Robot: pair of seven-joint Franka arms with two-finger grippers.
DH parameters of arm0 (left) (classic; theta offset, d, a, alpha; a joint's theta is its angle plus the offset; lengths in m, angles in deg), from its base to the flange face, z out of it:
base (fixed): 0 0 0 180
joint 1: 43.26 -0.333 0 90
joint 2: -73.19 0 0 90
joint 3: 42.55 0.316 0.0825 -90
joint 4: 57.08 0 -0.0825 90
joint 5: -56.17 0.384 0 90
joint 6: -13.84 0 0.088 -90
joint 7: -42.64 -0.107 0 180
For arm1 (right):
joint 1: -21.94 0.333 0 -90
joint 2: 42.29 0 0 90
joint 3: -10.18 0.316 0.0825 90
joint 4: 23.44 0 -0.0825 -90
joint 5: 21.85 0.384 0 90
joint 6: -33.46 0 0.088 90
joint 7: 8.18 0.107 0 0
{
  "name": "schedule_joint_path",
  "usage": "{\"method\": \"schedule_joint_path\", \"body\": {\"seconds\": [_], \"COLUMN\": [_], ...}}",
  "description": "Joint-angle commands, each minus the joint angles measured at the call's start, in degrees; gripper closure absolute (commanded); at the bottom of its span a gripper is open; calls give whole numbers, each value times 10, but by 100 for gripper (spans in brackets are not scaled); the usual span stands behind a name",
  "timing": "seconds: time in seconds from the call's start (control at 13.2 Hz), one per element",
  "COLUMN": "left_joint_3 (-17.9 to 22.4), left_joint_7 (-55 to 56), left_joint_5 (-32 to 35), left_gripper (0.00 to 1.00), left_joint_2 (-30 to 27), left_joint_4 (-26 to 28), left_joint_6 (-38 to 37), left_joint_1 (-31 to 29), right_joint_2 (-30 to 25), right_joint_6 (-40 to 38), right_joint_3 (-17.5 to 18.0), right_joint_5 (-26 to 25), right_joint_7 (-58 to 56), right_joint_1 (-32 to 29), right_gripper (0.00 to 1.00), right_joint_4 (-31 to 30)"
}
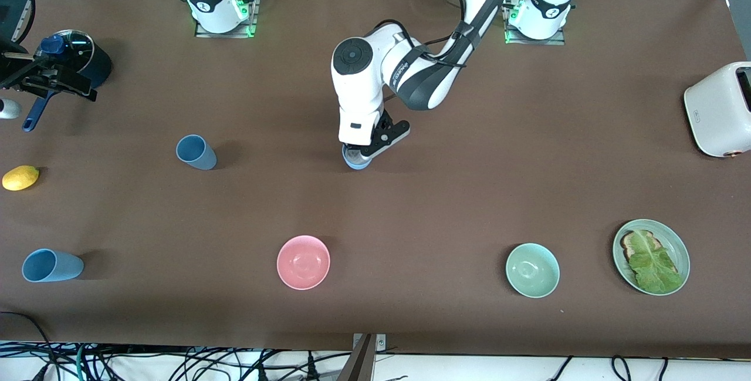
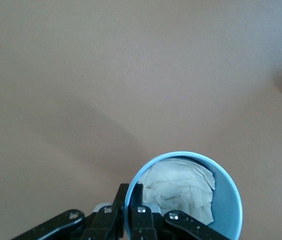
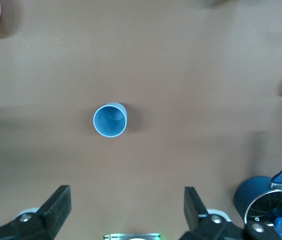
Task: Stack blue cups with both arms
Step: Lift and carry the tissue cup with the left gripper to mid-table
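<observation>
1. Light sky-blue plastic tumbler mid-table, crumpled white paper in it.
2. Slate-blue plastic tumbler upright toward right arm's end; round yellow lemon nearer that end.
3. Third blue plastic cup upright (nearest front camera).
4. Pink round bowl and mint-green round bowl nearer camera than item 1.

A brown table carried everything. Along the edge nearest the front camera sat an upright sky-blue cup, a pink bowl, a mint-green bowl and a green plate. A slate-blue cup stood upright farther in. A lemon and a dark pot lay at the right arm's end, a white toaster at the left arm's.
</observation>
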Motion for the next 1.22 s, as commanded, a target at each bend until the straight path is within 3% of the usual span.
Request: {"method": "schedule_joint_path", "body": {"seconds": [0.0, 0.84, 0.99, 1.14], "left_joint_3": [7, 17, 17, 17], "left_joint_7": [12, 56, 48, 33], "left_joint_5": [44, 90, 89, 90], "left_gripper": [100, 100, 1, 0], "left_joint_2": [22, 72, 68, 65], "left_joint_4": [-23, -26, -27, -27], "left_joint_6": [7, 59, 60, 60], "left_joint_1": [7, 19, 14, 14], "right_joint_2": [-6, -6, -6, -6], "right_joint_6": [-3, -4, -3, -4], "right_joint_3": [3, 3, 3, 3], "right_joint_5": [4, 4, 4, 4], "right_joint_7": [-9, -9, -9, -9], "right_joint_1": [-6, -6, -6, -6], "right_gripper": [0, 0, 0, 0], "right_joint_4": [-3, -3, -3, -3]}}
